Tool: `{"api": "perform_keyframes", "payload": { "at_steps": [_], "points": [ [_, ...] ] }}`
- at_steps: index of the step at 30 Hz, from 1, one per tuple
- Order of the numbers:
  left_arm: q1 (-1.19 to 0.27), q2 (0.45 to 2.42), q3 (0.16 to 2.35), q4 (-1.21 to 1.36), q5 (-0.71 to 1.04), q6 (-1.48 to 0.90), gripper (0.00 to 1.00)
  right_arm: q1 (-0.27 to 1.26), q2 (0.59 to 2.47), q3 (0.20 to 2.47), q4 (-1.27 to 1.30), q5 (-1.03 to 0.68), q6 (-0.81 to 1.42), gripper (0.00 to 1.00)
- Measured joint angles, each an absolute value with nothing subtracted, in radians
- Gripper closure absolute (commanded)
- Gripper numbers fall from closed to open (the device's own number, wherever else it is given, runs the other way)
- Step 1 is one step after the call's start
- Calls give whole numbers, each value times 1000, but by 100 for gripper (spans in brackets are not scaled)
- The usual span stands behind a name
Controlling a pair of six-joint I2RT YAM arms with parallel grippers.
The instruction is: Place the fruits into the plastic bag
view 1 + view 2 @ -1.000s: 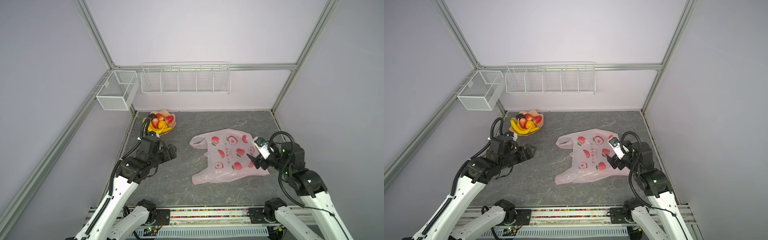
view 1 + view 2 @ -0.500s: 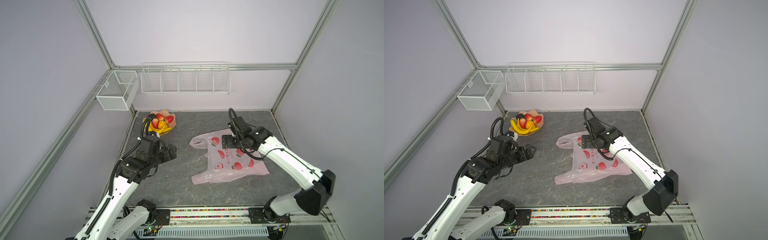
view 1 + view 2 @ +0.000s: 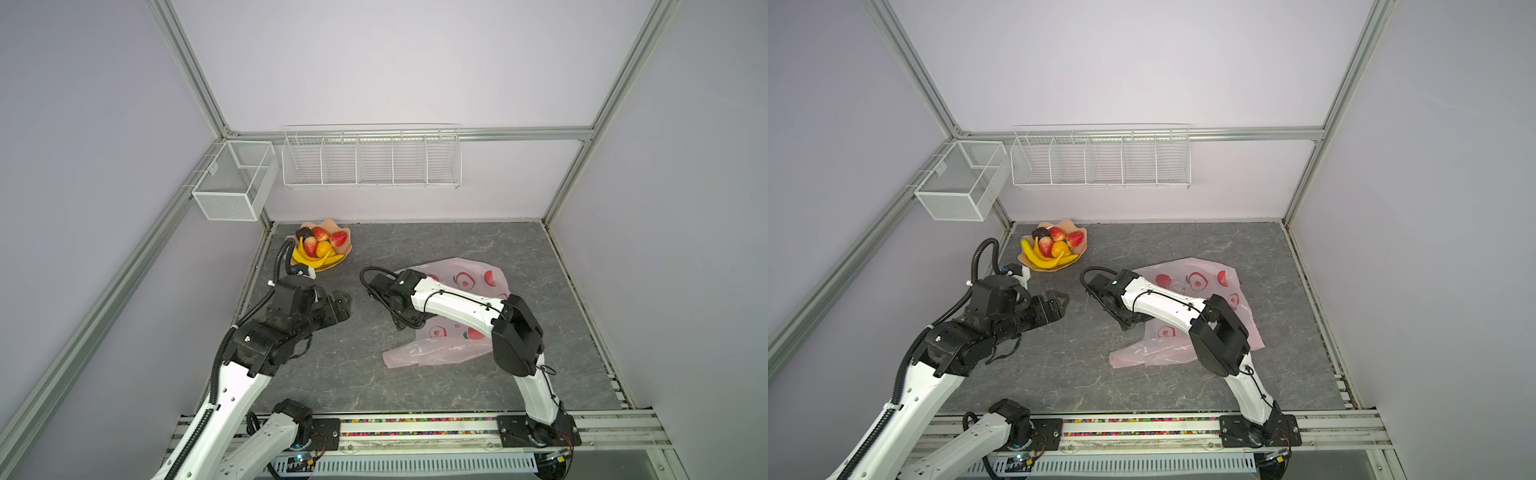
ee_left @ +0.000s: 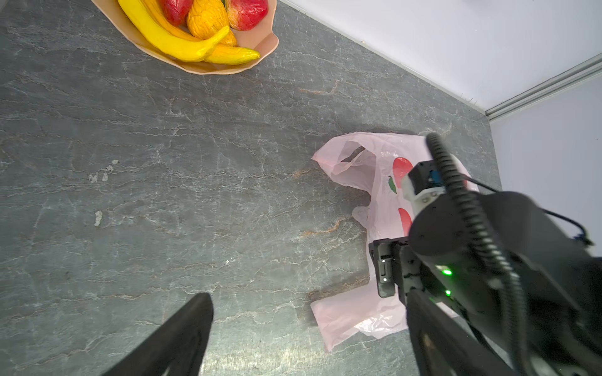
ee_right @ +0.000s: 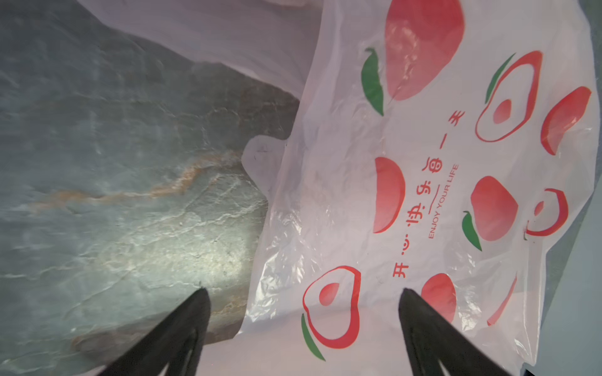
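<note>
Fruits (image 3: pixel 318 247) sit piled in the dish (image 3: pixel 347 248); the bag (image 3: pixel 478 270) lies flat on the table (image 3: pixel 415 245). Right jaws spread astride its edge; left jaws spread, empty.

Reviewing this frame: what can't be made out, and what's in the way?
In both top views the right end effector is mostly hidden under its own wrist.
The plastic bag: the right arm covers its middle in both top views; whether its mouth is open is unclear.
The fruits: cut off by the left wrist view's edge; too piled in both top views to count.
</note>
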State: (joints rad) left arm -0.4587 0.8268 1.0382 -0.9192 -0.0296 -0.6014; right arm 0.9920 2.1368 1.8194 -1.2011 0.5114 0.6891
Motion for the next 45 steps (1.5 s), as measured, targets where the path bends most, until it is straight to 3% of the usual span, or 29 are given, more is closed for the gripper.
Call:
{"api": "perform_keyframes", "payload": {
  "at_steps": [7,16,20,27,33,45],
  "points": [
    [-459,795,1018,-926,-30,-619,7,993,2154,1779,-1203,525,705,12],
    [-459,797,1010,-926,-30,-620,7,995,2154,1683,-1188,527,715,23],
    [-459,797,1009,-927,-30,-620,7,995,2154,1664,-1180,528,725,38],
    [-459,797,1000,-926,-34,-620,7,995,2153,1656,-1181,556,738,72],
    [-458,797,976,-924,-37,-620,7,995,2134,1656,-1193,589,737,93],
    [-459,796,894,-879,-29,-643,9,975,1927,1658,-1212,633,736,94]
  ]
}}
